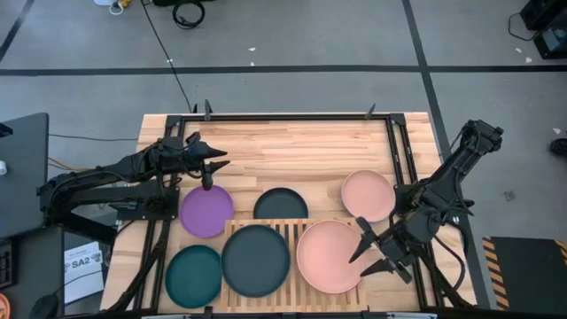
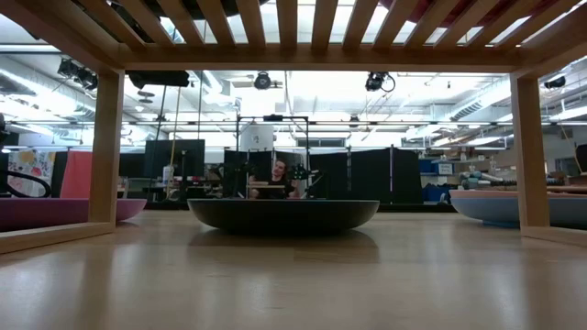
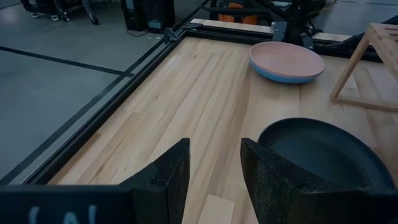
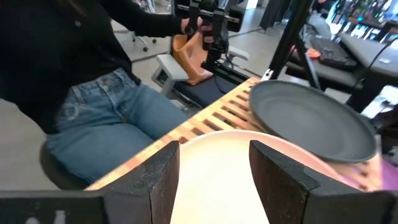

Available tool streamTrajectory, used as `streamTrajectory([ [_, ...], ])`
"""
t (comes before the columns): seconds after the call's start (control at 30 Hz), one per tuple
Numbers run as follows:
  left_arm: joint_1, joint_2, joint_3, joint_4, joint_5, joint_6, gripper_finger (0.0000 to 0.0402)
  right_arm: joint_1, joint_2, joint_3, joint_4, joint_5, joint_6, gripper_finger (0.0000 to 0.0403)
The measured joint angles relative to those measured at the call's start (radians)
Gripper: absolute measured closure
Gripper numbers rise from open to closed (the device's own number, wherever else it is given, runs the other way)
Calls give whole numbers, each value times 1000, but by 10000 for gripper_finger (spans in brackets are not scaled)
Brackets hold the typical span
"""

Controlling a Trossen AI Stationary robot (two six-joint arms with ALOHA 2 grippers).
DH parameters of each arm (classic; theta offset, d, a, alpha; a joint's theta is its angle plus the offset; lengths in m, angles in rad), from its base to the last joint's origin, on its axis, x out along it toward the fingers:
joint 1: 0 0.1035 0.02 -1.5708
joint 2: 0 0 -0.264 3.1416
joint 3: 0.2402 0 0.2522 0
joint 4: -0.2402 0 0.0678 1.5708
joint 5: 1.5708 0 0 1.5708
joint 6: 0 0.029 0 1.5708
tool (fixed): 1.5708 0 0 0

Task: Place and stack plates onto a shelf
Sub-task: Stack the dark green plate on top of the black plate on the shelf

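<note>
The wooden slat shelf (image 1: 294,232) stands at the table's near edge and carries a dark grey plate (image 1: 255,259) and a pale pink plate (image 1: 326,257). On the table lie a purple plate (image 1: 205,211), a teal plate (image 1: 193,275), another dark grey plate (image 1: 281,205) and a second pale pink plate (image 1: 368,195). My right gripper (image 1: 361,257) is open over the right rim of the shelf's pink plate (image 4: 217,186). My left gripper (image 1: 215,171) is open just beyond the purple plate and points to the right across bare planks.
A person in jeans (image 4: 106,118) sits close to the table's near edge. A black frame (image 1: 292,116) runs around the tabletop. In the low view the shelf's legs (image 2: 105,147) stand either side of the dark grey plate (image 2: 282,214). Bare planks (image 1: 292,151) lie toward the far edge.
</note>
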Motion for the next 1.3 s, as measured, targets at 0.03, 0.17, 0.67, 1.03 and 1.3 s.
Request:
streamTrajectory([
  [0.03,0,0,0,0,0,0,253,-7,0,0,0,0,-7,204],
  [0.17,0,0,0,0,1,-69,253,-35,-7,0,5,0,-21,204],
  [0.67,-108,0,0,-230,284,-500,253,-86,-87,0,-23,0,-15,204],
  [1.03,-390,0,0,-496,367,-892,253,-128,-91,0,-30,-1,-15,204],
  [1.3,-626,0,0,-638,349,-1188,253,-139,-91,0,-30,-4,-15,204],
])
